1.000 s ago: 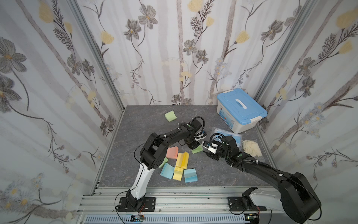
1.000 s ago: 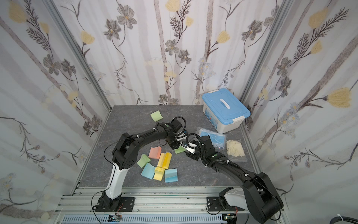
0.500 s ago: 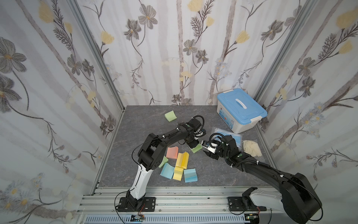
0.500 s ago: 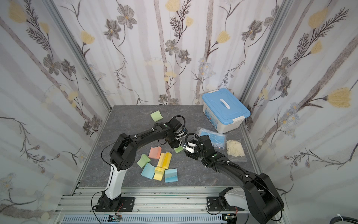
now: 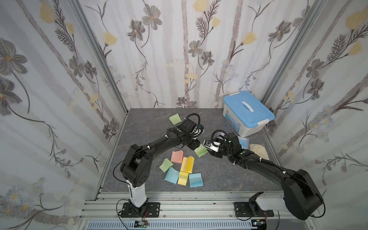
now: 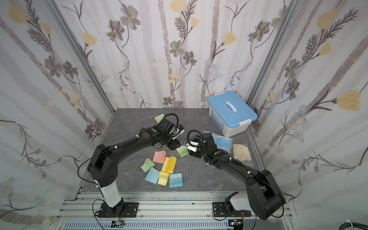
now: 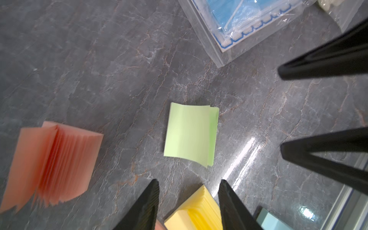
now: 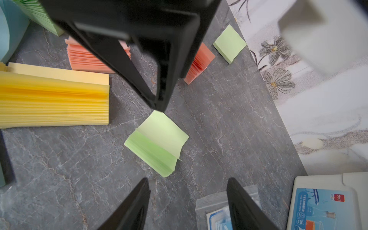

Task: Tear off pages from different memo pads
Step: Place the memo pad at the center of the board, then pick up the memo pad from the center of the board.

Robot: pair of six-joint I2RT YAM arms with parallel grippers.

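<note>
Lab rig here, staged booth, no real room. Three flat panels of floral wallpaper point(image 5: 179, 49) box scene in, bare aluminium posts point(image 5: 99, 59) at corners. Grey marble-look counter point(image 5: 147, 123) fills booth floor. Slotted aluminium rail point(image 5: 189, 205) along front; black left arm point(image 5: 155, 144) and right arm point(image 5: 264, 165) bolted onto it, loose cables point(image 5: 116, 175) trailing. Small board point(image 5: 141, 227) below rail, probably electronics, too small to be sure. Props on counter: pastel memo pads point(image 5: 187, 165), blue-lidded box point(image 5: 248, 111).
</note>
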